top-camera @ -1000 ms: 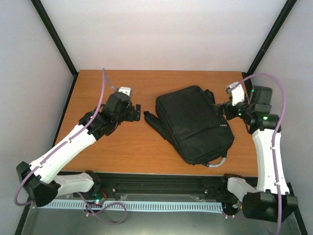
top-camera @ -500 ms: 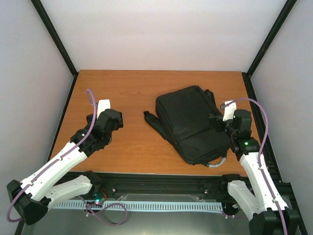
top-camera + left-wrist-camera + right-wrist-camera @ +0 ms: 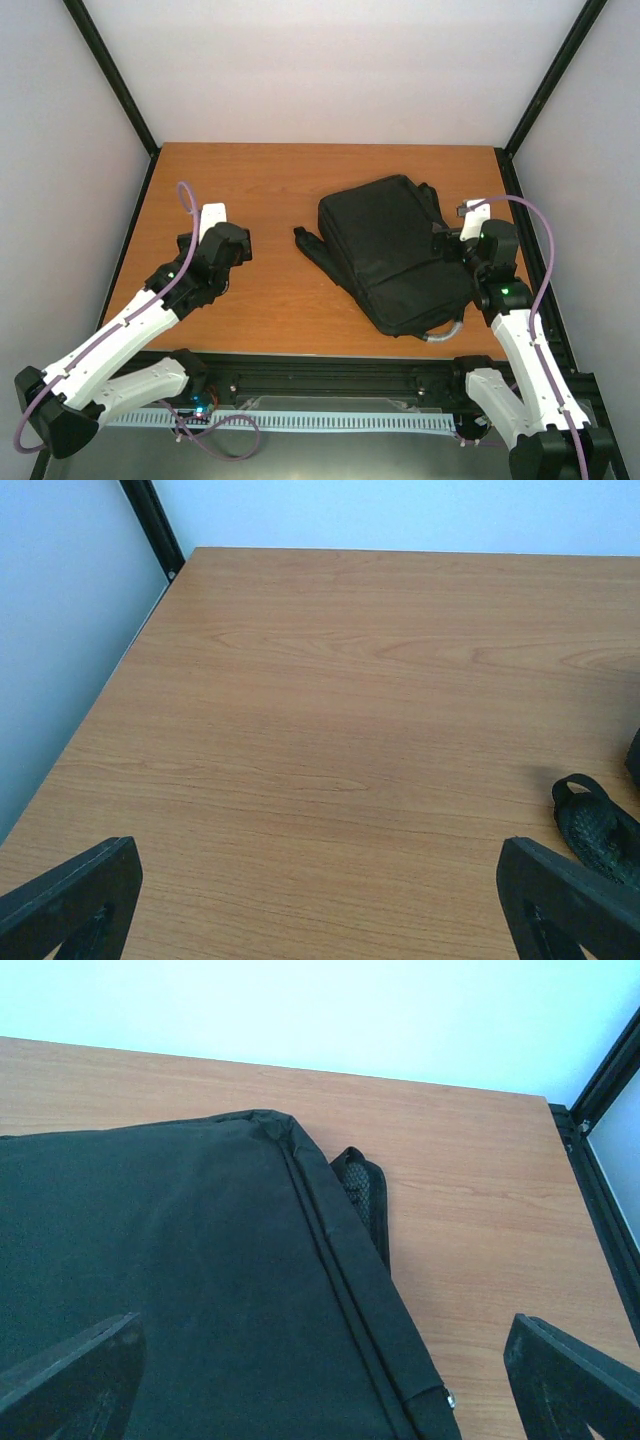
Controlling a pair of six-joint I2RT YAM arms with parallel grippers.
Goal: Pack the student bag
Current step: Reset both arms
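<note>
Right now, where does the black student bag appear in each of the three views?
Top external: the student bag lies slanted, right of centre.
Left wrist: only its strap end shows, at the lower right edge.
Right wrist: the bag fills the lower left.
Shared landmark: the wooden table under it.

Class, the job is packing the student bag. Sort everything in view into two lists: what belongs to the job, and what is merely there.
Belongs to the job:
student bag, lying flat
left gripper, open, apart from the bag
right gripper, open, at the bag's edge

Merely there:
table
pale ribbed piece at the bag's near edge, unclear what it is
</note>
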